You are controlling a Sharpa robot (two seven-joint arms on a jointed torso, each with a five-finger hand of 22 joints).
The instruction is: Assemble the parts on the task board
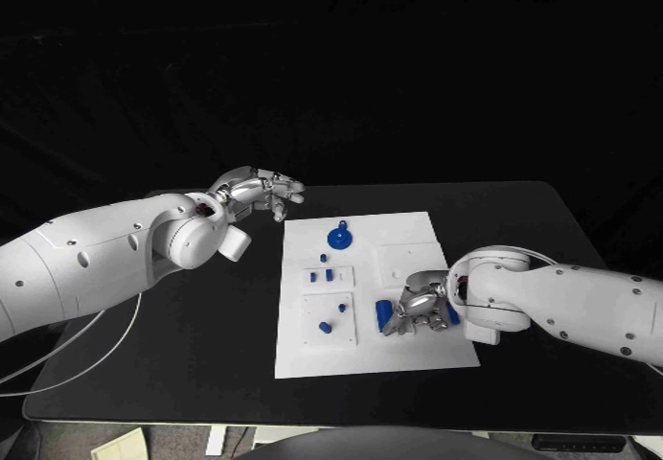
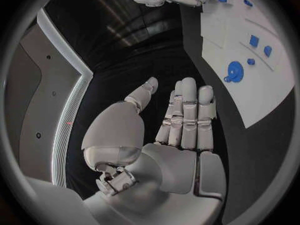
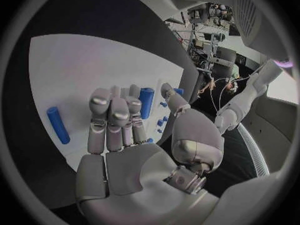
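Judging by how the parts lie, the assembly is partly done. A few small blue pieces (image 1: 321, 276) stand in the recessed panels of the board (image 1: 415, 230); a round disc with a tab (image 1: 338, 237) lies loose toward the board's far end, and at least two cylinders are not yet seated.

The right hand (image 1: 419, 311) is low over the near right part of the board, fingers bent side by side and pointing down at it. One cylinder (image 3: 145, 102) lies just past the fingertips (image 3: 117, 116); whether they touch it I cannot tell. Another cylinder (image 3: 57, 124) lies flat, apart to the side of the fingers. The hand appears to hold nothing.

The left hand (image 1: 260, 190) hovers off the board's far left corner, fingers straight and together, thumb apart, holding nothing; the disc lies beyond its fingertips.

The cylinders are short, smooth, solid blue rods.
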